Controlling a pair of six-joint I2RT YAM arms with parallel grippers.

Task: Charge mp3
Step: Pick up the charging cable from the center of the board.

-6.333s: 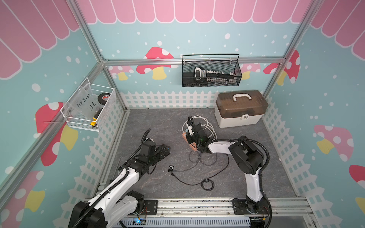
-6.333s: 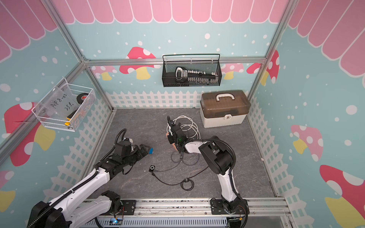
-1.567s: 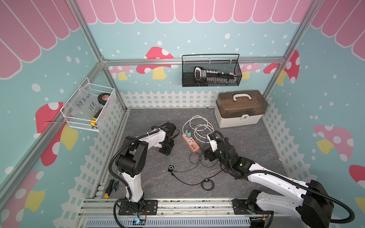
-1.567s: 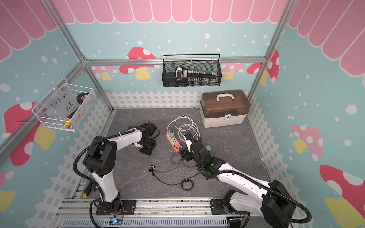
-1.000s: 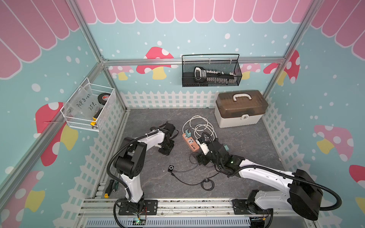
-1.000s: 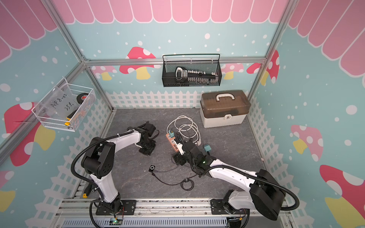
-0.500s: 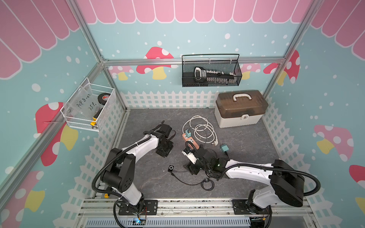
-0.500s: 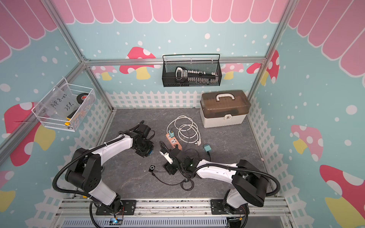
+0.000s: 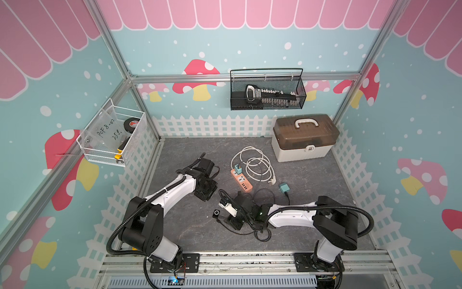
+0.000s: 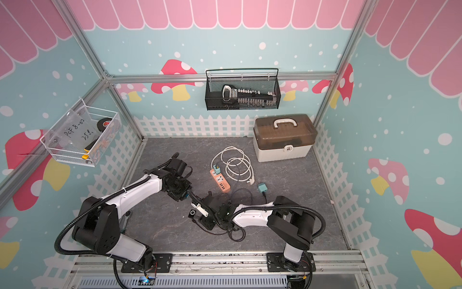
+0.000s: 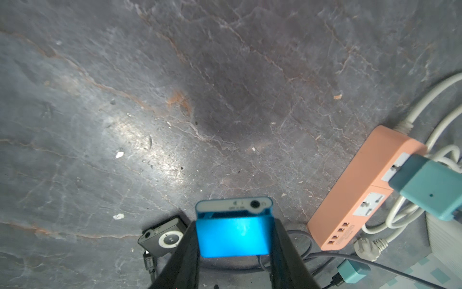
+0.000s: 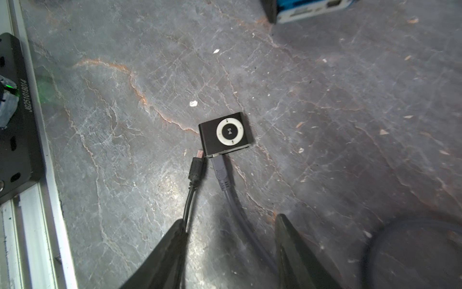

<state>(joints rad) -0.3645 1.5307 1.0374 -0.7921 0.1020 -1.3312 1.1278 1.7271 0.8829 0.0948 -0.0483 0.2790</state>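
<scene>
Looking from the left wrist camera, I see the left gripper (image 11: pixel 233 224) clamped on the two sides of a small bright-blue clip-style mp3 player (image 11: pixel 235 234), whose pale socket edge points away from the wrist. The right gripper (image 12: pixel 230 220) hangs low over the grey slate-patterned mat (image 12: pixel 325 100) with its jaws apart and nothing pinched between them. Just ahead of it, a small black square mp3 player with a white control ring (image 12: pixel 225 133) lies flat on the mat. A thick grey cable (image 12: pixel 221 172) is plugged into that black player and runs back between the jaws. A thinner black cable with a bare metal plug (image 12: pixel 196 167) lies just beside it, unconnected, and disappears at the tip of one finger.

My guess is that the loose black plug is meant for the blue player, and that is where trouble could start. The two leads lie almost touching, so the jaws may catch the grey one, or both. A lift would then yank the black player across the mat or pull its plug out. The black lead sits at the very edge of the finger and could be nudged aside instead of caught. If it is gripped far behind the plug, the limp lead may droop and miss the socket. Pressing harder could then twist the blue player in its side grip.
</scene>
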